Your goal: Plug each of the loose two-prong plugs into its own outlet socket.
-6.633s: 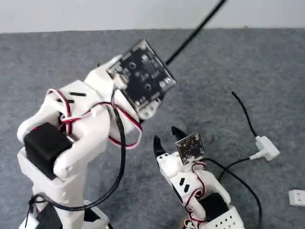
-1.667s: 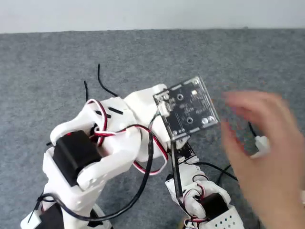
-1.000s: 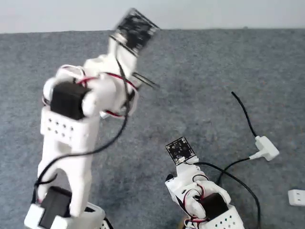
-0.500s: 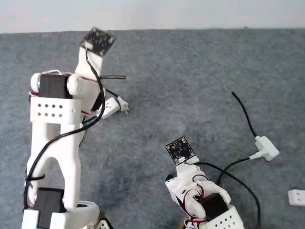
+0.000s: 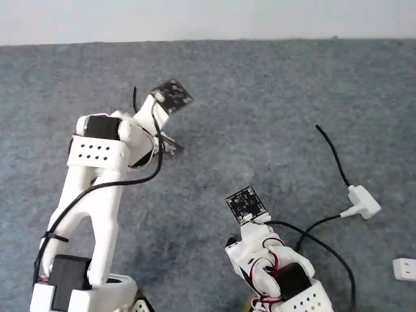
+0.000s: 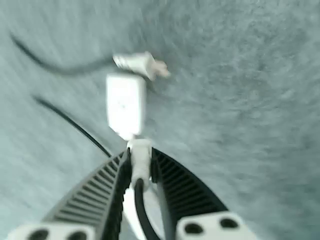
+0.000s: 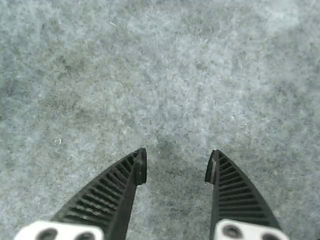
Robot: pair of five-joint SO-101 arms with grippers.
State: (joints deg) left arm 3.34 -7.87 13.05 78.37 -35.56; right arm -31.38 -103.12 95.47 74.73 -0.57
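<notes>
My left gripper (image 6: 140, 152) is shut on a white plug (image 6: 139, 159) whose black cable runs back between the fingers. A white rectangular socket block (image 6: 125, 105) sits right at the plug's front end; I cannot tell whether the two are joined. Just beyond lies a second white plug (image 6: 141, 63) with its prongs showing and a black cable. From above, the left arm (image 5: 101, 149) stands over the left of the grey carpet. My right gripper (image 7: 176, 167) is open above bare carpet. Another white plug (image 5: 363, 201) lies at the right.
A small white socket piece (image 5: 404, 268) rests near the right edge. The right-hand plug's black cable (image 5: 331, 153) trails up the carpet, and another cable (image 5: 322, 244) loops to the right arm's base (image 5: 286, 286). Grey carpet (image 5: 260, 117) covers the table.
The left arm has swung from the far left back toward the middle and lower, carrying its plug. A person's hand seen earlier at the right is gone. The right arm has moved lower.
</notes>
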